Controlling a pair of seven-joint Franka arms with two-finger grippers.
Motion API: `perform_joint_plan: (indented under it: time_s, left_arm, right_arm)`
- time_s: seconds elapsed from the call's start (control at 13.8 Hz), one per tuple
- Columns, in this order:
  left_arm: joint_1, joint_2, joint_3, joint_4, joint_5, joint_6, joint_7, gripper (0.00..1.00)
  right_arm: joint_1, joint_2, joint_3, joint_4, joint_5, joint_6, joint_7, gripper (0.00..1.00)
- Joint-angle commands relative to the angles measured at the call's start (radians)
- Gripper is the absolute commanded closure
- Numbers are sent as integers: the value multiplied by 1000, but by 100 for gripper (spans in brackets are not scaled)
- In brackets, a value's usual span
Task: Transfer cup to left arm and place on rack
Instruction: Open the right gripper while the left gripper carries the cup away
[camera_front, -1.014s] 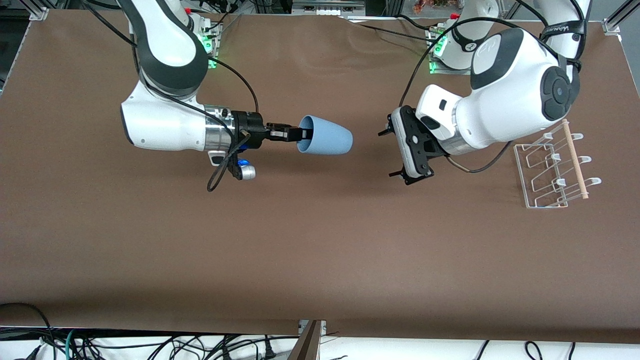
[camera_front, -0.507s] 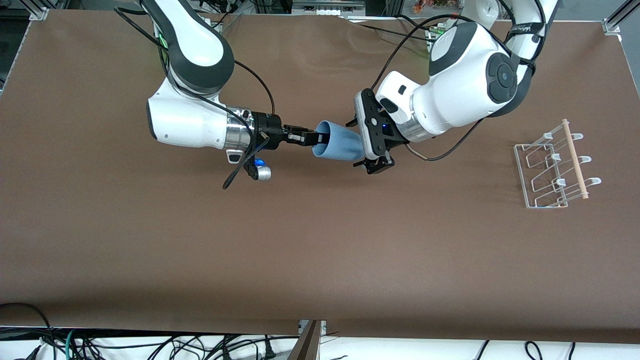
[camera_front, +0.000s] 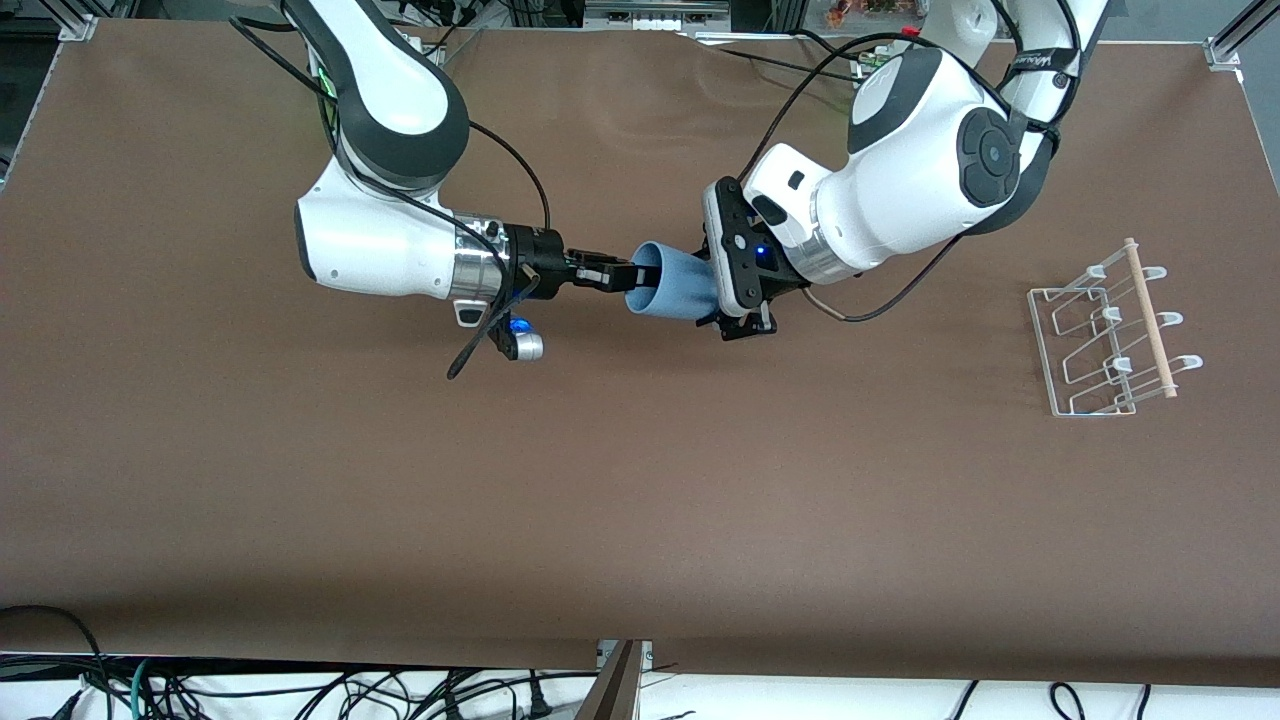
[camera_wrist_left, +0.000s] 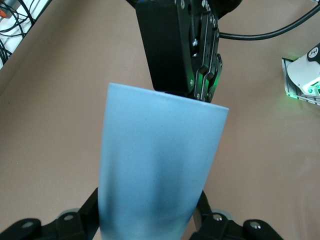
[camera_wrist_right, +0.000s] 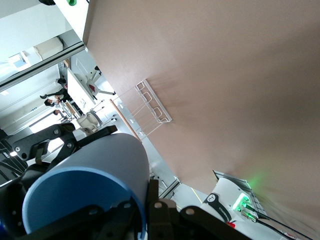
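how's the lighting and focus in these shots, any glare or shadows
Front view: even light, soft shadow under the light-blue plastic tumbler. Left wrist view: dark shading down the tumbler's middle. Right wrist view: background blown out bright above the brown table, tumbler rim close and soft.
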Motion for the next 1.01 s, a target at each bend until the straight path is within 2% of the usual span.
perform_joint_plan:
  time_s: [0.0, 0.07, 0.14, 0.22, 0.29, 0.36, 0.58, 0.72, 0.94]
  left_arm:
    - [-6, -14, 0, -15, -12, 9, 15, 91]
    - [-6, -14, 0, -15, -12, 9, 15, 91]
    - [-3, -14, 0, -15, -12, 6, 15, 91]
    - [0, -15, 0, -14, -12, 0, 15, 91]
    - [5, -21, 0, -15, -12, -7, 13, 91]
    - [11, -23, 3, -12, -12, -27, 10, 91]
    - [61, -24, 4, -3, -8, -108, 12, 91]
    - [113, -24, 14, -1, -1, -206, 10, 91]
    - [187, -27, 17, 0, 184, -329, 6, 91]
  right_arm:
    - [1, -5, 7, -1, 25, 21, 0, 100]
    - [1, -4, 7, -1, 27, 23, -4, 82]
    - [0, -5, 7, -1, 27, 23, -3, 51]
    - [0, -5, 7, -1, 27, 23, -1, 26]
    - [0, -4, 7, 1, 27, 21, -3, 9]
    - [-2, -5, 4, 2, 27, 16, -7, 3]
    - [-5, -33, -43, 7, 22, -11, -12, 1]
    - [-6, -43, -115, 21, 24, -84, -17, 1]
    - [-9, -56, -250, 42, 21, -187, -20, 1]
